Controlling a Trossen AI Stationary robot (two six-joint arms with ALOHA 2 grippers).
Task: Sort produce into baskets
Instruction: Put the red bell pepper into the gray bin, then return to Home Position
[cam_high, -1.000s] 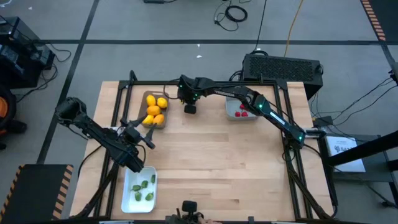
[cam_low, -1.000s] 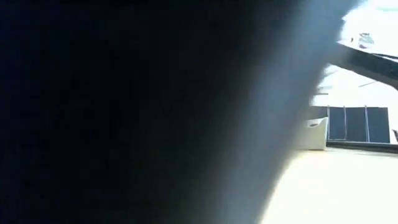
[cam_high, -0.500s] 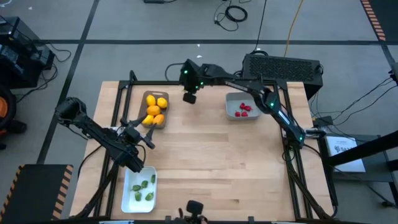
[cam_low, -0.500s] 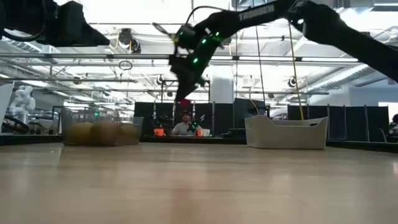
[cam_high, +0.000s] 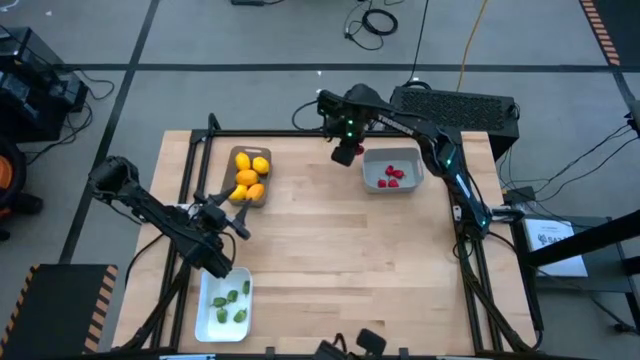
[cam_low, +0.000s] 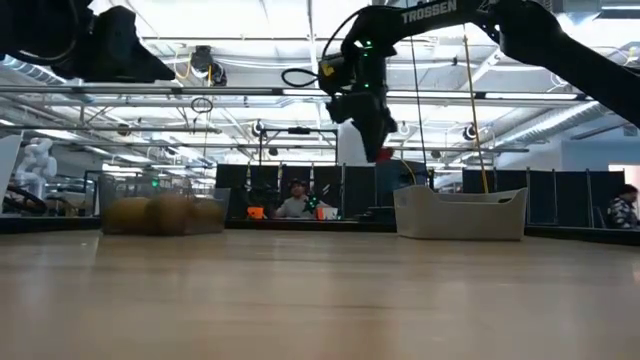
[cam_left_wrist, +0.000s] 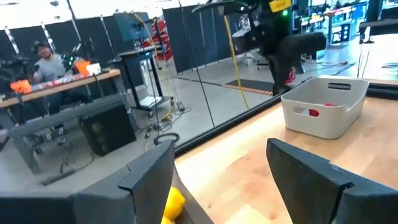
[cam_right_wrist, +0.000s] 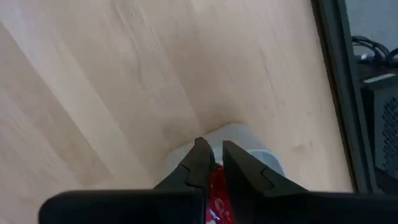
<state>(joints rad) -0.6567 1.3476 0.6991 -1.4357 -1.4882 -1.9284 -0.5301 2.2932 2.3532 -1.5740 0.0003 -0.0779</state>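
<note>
My right gripper (cam_high: 347, 155) hangs over the table's far side, just left of the light grey basket (cam_high: 390, 183), and is shut on a small red berry piece (cam_right_wrist: 215, 184). That basket holds red berries (cam_high: 391, 175). The brown-grey basket (cam_high: 241, 203) at the far left holds yellow and orange fruits (cam_high: 249, 175). The white basket (cam_high: 204, 305) at the near left holds green leafy pieces (cam_high: 232, 303). My left gripper (cam_high: 238, 212) waits open between the brown-grey and white baskets, level, with nothing between its fingers (cam_left_wrist: 149, 180). My right gripper pinches the red berry piece (cam_low: 383, 153) between its two fingers, which come from above and point down. The piece sits between the fingers and shows red at their tips. It is lifted clear, high above the table.
A black frame (cam_high: 205, 150) runs around the tabletop. A black box (cam_high: 455, 108) stands beyond the far right corner. The middle and near right of the wooden table (cam_high: 350, 260) are bare. People sit at desks (cam_low: 298, 205) in the room behind.
My right gripper has risen from beside the brown-grey basket and gone toward the table's right, to just beside the light grey basket. It has tipped until it points straight down, and it has stayed shut on the red piece.
</note>
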